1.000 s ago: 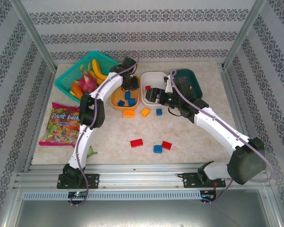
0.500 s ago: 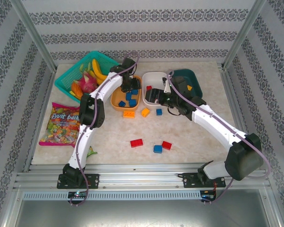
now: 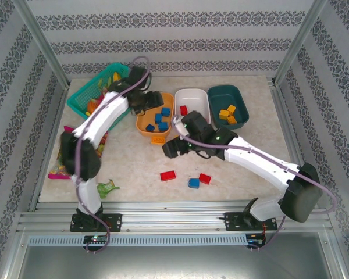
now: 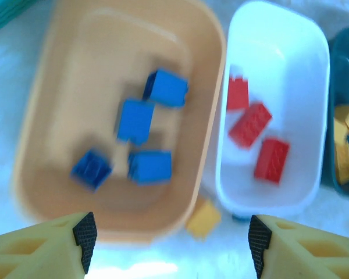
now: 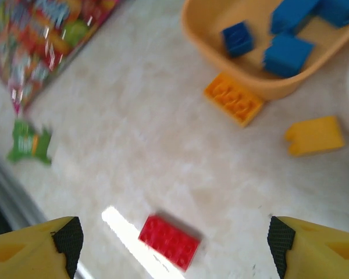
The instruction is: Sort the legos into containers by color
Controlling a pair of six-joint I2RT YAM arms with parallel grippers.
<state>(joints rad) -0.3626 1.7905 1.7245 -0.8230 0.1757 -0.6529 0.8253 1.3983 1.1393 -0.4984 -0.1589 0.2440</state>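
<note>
near the front edge, a red brick (image 3: 167,175), a blue brick (image 3: 193,183) and a second red brick (image 3: 205,178) lie loose on the table (image 3: 134,168), with a green scrap (image 3: 106,187) off to the left. just beyond the red brick the right gripper (image 3: 170,147) hangs over the table, jaws spread wide and empty. past it, an orange brick (image 5: 234,99) lies just beside the orange tub (image 4: 75,70), and a yellow brick (image 5: 314,135) is near. the orange tub holds four blue bricks (image 4: 134,119), the white tub (image 4: 279,58) three red bricks (image 4: 250,124), the teal tub (image 3: 224,96) yellow bricks (image 3: 227,113). the left gripper (image 3: 141,104) hovers by the orange tub's left rim, jaws wide apart, holding nothing.
</note>
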